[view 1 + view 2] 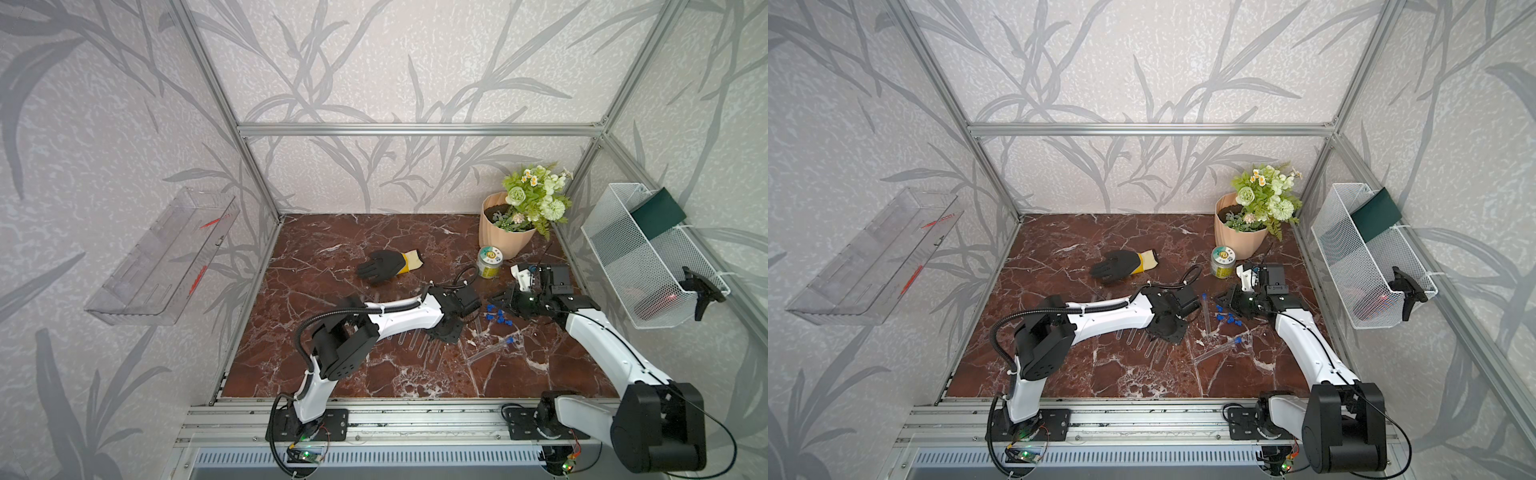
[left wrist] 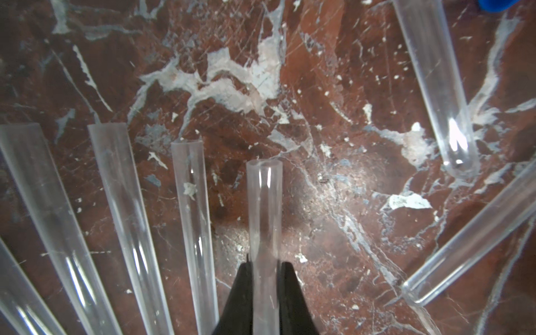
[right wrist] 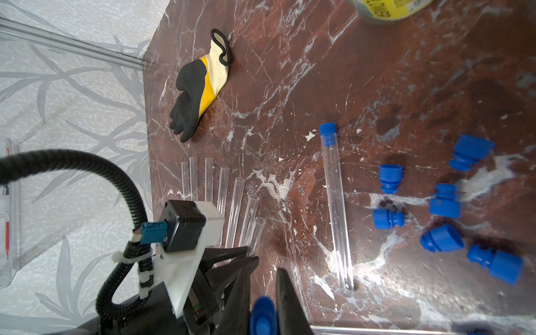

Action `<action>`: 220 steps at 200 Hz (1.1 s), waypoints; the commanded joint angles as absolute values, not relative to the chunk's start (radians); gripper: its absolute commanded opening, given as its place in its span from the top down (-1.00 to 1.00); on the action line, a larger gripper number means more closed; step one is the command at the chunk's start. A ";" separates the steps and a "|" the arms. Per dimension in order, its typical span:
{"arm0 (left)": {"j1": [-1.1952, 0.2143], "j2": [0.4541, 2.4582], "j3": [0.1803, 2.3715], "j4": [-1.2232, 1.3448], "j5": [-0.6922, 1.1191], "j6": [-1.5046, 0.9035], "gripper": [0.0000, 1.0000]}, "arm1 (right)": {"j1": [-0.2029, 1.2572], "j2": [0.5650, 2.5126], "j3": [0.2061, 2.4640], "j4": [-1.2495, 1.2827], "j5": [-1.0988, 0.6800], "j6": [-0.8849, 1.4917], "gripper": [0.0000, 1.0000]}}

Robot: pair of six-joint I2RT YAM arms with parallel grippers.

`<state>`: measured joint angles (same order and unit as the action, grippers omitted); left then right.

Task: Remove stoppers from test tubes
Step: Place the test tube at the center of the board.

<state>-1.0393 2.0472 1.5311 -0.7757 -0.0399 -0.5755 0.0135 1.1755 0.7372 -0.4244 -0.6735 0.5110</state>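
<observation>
Brown marble tabletop (image 1: pixel 374 257) in both top views: loose blue stoppers (image 1: pixel 496 314) heaped together, opened tubes (image 1: pixel 421 351) in a row apart from them, likely sorted on purpose. Left wrist: left gripper (image 2: pixel 265 262) clamped on an uncapped tube (image 2: pixel 264 203), probably to lay it with the row. Right wrist: right gripper (image 3: pixel 264 268) pinches one stopper (image 3: pixel 262 316), probably bound for the heap. A capped tube (image 3: pixel 333 203) lies between row and heap.
</observation>
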 commanded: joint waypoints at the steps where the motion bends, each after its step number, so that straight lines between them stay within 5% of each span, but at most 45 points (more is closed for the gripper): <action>1: -1.042 2.075 1.566 -0.848 -0.086 -0.571 0.77 | 0.008 1.142 0.728 -0.461 -0.671 0.483 0.91; 220: -1.042 2.022 1.560 -0.838 -0.059 -0.541 0.44 | -0.044 1.183 0.775 -0.616 -0.526 0.411 0.89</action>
<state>-1.0397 2.0800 1.5379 -0.8032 -0.0505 -0.5518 -0.0277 1.1507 0.7357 -0.5583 -0.5751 0.4583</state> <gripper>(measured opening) 0.253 0.157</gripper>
